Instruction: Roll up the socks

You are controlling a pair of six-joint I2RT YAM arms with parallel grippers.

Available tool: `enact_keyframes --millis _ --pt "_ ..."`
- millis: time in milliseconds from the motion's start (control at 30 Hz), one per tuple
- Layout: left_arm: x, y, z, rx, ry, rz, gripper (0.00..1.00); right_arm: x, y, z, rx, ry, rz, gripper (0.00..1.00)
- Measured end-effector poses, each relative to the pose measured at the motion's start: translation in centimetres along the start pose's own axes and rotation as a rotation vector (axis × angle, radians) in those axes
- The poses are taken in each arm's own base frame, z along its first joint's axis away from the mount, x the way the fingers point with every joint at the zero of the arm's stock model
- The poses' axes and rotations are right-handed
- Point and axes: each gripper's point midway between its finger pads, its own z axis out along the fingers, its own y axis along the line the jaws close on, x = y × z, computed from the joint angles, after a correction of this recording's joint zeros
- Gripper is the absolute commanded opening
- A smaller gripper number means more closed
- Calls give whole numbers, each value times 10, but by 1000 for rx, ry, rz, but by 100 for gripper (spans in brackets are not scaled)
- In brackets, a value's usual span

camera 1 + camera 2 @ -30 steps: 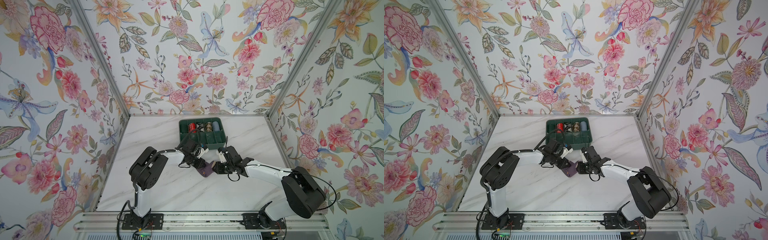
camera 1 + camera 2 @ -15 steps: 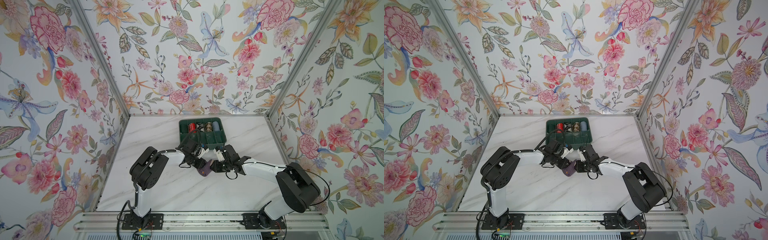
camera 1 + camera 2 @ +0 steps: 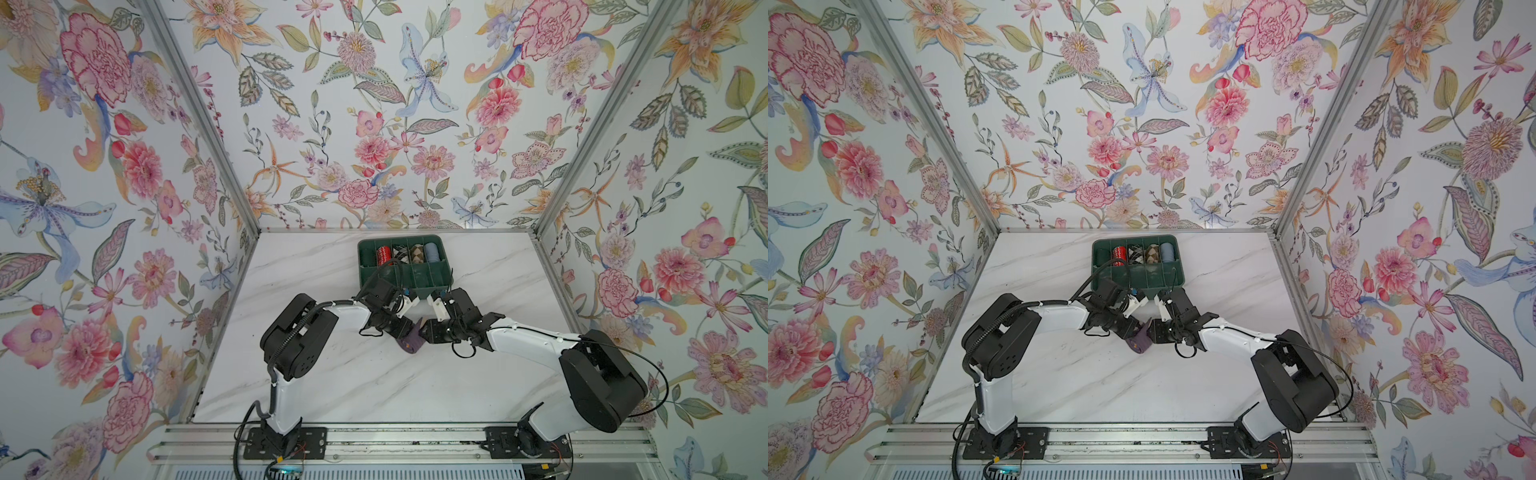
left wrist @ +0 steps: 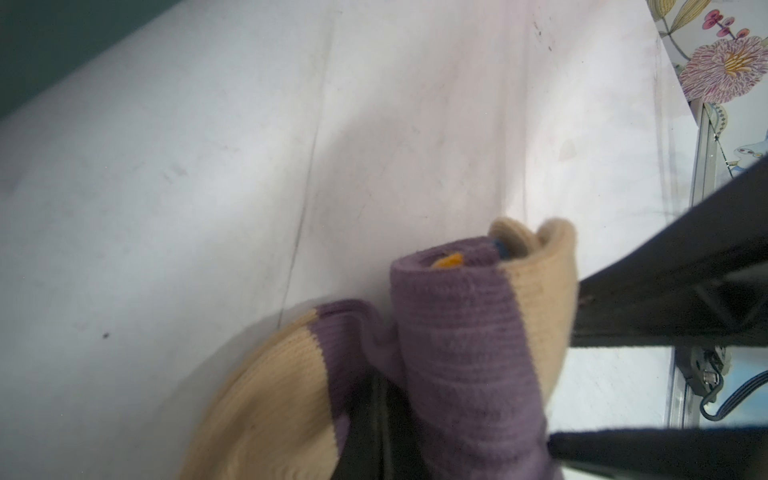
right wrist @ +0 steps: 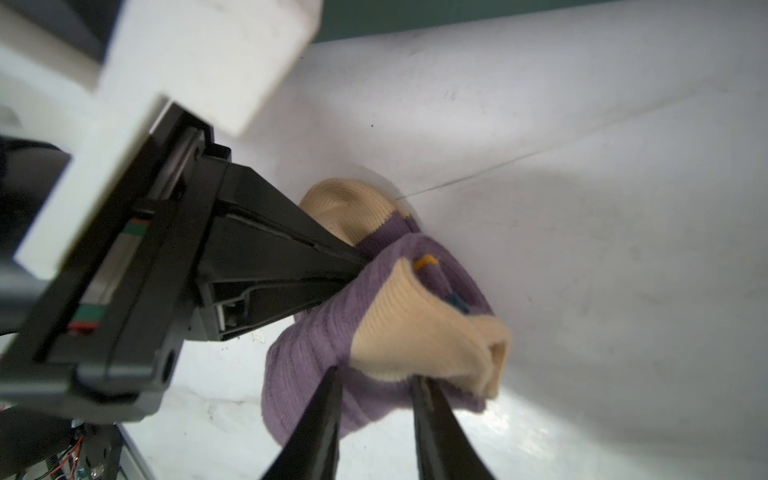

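A white marble-look table carries two arms that bend inward until their claws nearly meet over its middle. Beyond both claws, toward the back wall, sits a green divided tray holding a red roll and a light-blue roll among others. The socks, dusty purple with tan patches, lie as a loose roll on the table directly between the two claws, in both top views. The left gripper is pressed together on the purple cloth at the roll's side. The right gripper has its jaws a little apart, the fingertips against the tan fold; whether they pinch any cloth cannot be told. A fleck of orange stripe peeks from the roll's open end.
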Motion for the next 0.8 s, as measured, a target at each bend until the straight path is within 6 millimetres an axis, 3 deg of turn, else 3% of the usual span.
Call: enact_keyframes --millis 167,367,700,800 --pt "2 -1 -1 2 -12 -16 0 1 11 2 -14 5 -24 29" --pt "2 -1 -1 -11 -13 -19 0 3 9 15 9 45 -28 26" --pt "-2 14 -8 -125 -2 -24 0 -4 9 35 18 78 -33 23" --pt "-3 21 -12 -165 6 -34 4 -8 11 39 13 79 -36 22"
